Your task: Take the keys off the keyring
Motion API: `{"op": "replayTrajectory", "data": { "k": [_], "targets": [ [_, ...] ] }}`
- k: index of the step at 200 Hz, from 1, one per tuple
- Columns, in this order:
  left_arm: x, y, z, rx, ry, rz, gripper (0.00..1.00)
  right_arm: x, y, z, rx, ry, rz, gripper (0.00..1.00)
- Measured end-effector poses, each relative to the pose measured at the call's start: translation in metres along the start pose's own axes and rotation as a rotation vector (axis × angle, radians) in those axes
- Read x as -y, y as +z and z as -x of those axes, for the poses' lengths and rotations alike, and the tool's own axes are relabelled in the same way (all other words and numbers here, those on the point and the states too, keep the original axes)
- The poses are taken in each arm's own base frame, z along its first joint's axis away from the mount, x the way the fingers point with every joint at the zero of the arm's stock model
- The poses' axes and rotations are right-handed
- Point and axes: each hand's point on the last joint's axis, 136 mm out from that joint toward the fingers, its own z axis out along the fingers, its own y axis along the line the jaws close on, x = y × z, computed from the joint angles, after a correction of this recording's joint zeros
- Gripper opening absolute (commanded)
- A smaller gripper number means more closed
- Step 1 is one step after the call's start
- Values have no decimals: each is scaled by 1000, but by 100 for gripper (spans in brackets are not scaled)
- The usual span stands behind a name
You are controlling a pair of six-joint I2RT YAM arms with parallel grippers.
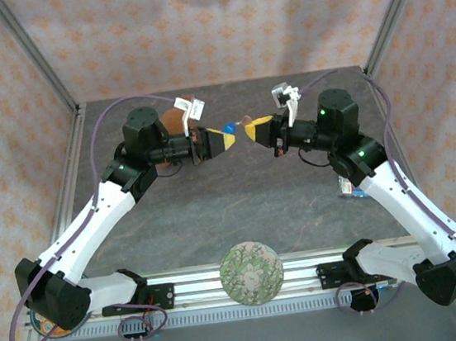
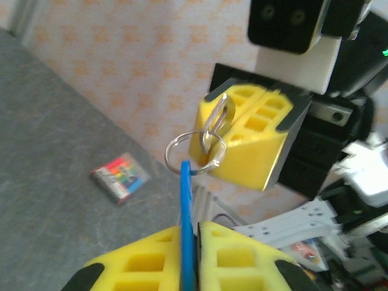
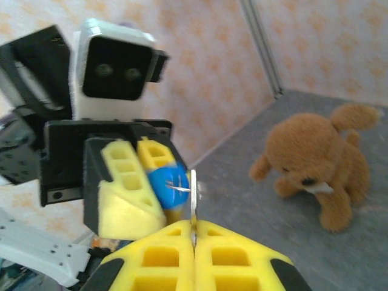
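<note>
As left fingers (image 2: 145, 262) pinch blue key (image 2: 187, 224), right fingers (image 3: 159, 254) pinch silvery key (image 3: 193, 200).

**Top external:** the camera is looking down from above and behind onto the table (image 1: 234, 220), with the arm bases at 6 o'clock.
**Left wrist:** the camera is sitting close behind the left gripper (image 2: 193, 242) and facing the right gripper (image 2: 227, 118) at 1 o'clock.
**Right wrist:** the camera is facing left, with the left gripper at 10 o'clock.
Both wrist views are sharing the keyring (image 2: 170, 147) between the grippers.
</note>
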Motion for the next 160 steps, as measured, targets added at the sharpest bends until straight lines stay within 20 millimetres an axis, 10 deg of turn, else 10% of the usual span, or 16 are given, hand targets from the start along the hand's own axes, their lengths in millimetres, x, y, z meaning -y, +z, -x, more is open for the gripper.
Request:
{"op": "replayTrajectory", "data": {
  "k": [53,160],
  "targets": [
    [-35,-23,-23,57,125,239,56,34,7,-20,-134,34,-151,0],
    [-58,-28,-40,123,417,379,64,53,14,-52,-275,-22,-208,0]
  ]
}}
